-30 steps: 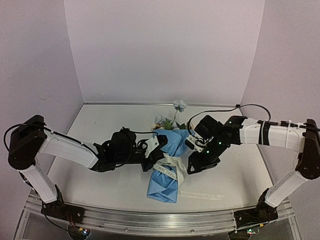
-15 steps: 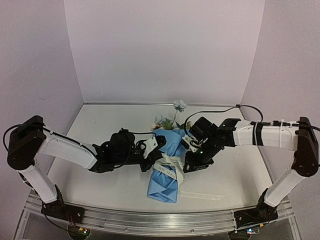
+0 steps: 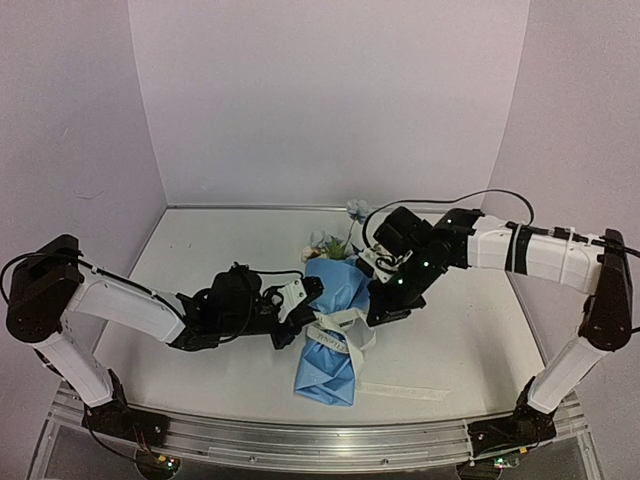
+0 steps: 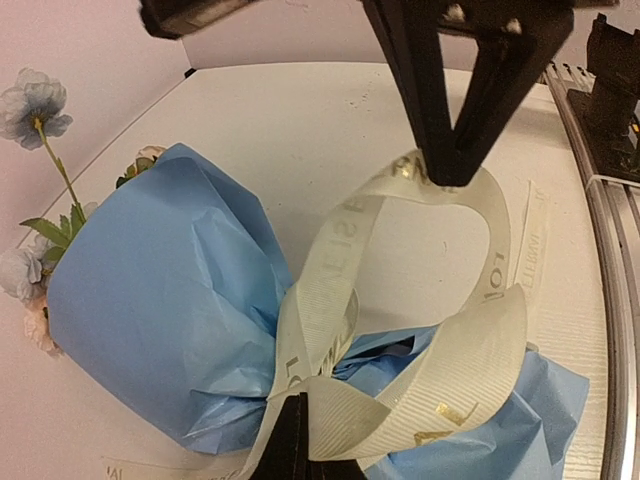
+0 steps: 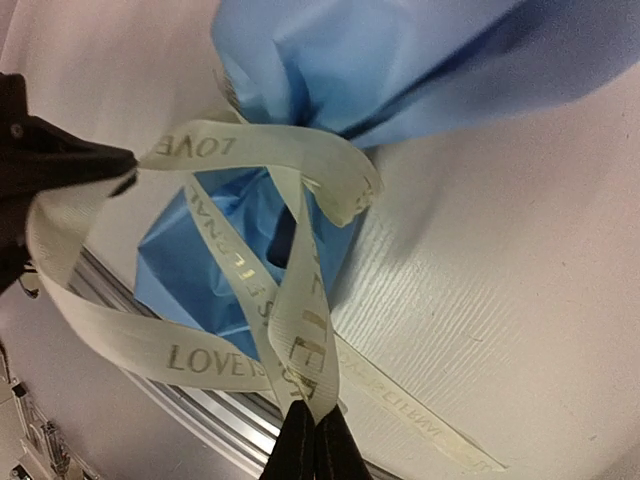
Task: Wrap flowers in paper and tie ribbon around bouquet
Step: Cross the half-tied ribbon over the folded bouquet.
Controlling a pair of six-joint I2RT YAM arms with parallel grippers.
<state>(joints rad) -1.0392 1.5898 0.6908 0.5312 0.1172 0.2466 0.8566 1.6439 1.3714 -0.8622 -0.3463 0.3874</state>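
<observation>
My left gripper (image 3: 303,320) is clamped shut on the cream-white lettered fabric ribbon (image 4: 330,255) just left of the blue paper cone bouquet (image 3: 335,285). My right gripper (image 3: 380,312) pinches the same ribbon on the right. The bouquet lies mid-table (image 3: 200,250), with the ribbon crossing its waist and the blooms toward the far wall.

Top view: high above the near edge, looking down on the whole table (image 3: 200,240).
Left wrist: close on the ribbon (image 4: 325,275).
Right wrist: close, same ribbon, opposite side.
</observation>
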